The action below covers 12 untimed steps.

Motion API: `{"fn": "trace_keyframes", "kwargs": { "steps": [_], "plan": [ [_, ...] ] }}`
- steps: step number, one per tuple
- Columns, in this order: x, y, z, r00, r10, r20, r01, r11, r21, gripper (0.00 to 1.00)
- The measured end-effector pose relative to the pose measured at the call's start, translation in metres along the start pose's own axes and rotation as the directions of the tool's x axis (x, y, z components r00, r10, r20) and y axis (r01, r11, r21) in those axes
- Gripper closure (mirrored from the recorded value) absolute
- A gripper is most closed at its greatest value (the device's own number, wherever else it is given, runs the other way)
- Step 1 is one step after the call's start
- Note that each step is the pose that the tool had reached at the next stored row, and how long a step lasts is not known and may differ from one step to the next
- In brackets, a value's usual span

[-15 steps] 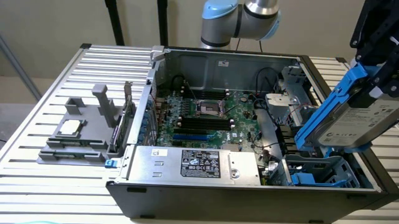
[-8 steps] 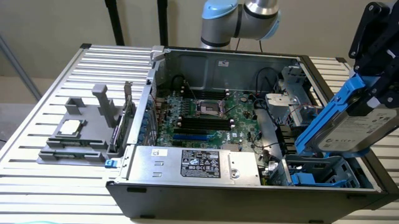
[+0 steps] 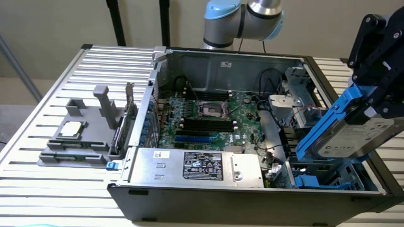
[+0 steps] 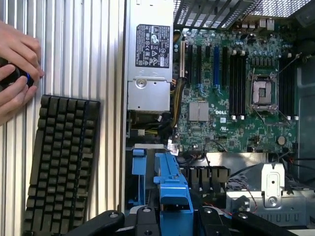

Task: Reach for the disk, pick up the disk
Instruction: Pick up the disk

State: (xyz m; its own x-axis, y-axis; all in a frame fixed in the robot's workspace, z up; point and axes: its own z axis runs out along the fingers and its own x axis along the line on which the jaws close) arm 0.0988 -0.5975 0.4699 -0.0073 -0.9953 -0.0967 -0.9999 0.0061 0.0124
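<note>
The disk (image 3: 356,139), a silver-grey drive with a white label in a blue carrier, hangs tilted above the right end of the open computer case (image 3: 252,198). My black gripper (image 3: 377,101) is shut on its upper end and holds it clear of the blue drive bay (image 3: 322,182) below. In the wrist view the disk's blue carrier (image 4: 172,189) sits edge-on between my gripper (image 4: 174,219) fingers, above the bay.
Inside the case lie the motherboard (image 3: 208,118) and a silver power supply (image 3: 196,165) with a black label. A grey fixture (image 3: 79,137) holding a small square chip stands on the slatted table at the exterior view's left. A black keyboard (image 4: 61,162) and a person's hand (image 4: 17,64) are beside the case.
</note>
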Motion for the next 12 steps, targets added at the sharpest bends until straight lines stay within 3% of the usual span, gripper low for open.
{"fn": "trace_keyframes", "kwargs": {
  "steps": [6,10,12],
  "plan": [
    [0.0001,-0.0002,0.0009,1.0000,0.002,-0.0082,-0.002,1.0000,-0.0003,0.67],
    [0.0002,-0.0002,0.0022,0.9995,0.002,-0.0319,-0.002,1.0000,-0.0002,0.67],
    [0.0003,-0.0002,0.0028,0.9994,0.002,-0.0349,-0.002,1.0000,-0.0001,0.67]
  ]
}}
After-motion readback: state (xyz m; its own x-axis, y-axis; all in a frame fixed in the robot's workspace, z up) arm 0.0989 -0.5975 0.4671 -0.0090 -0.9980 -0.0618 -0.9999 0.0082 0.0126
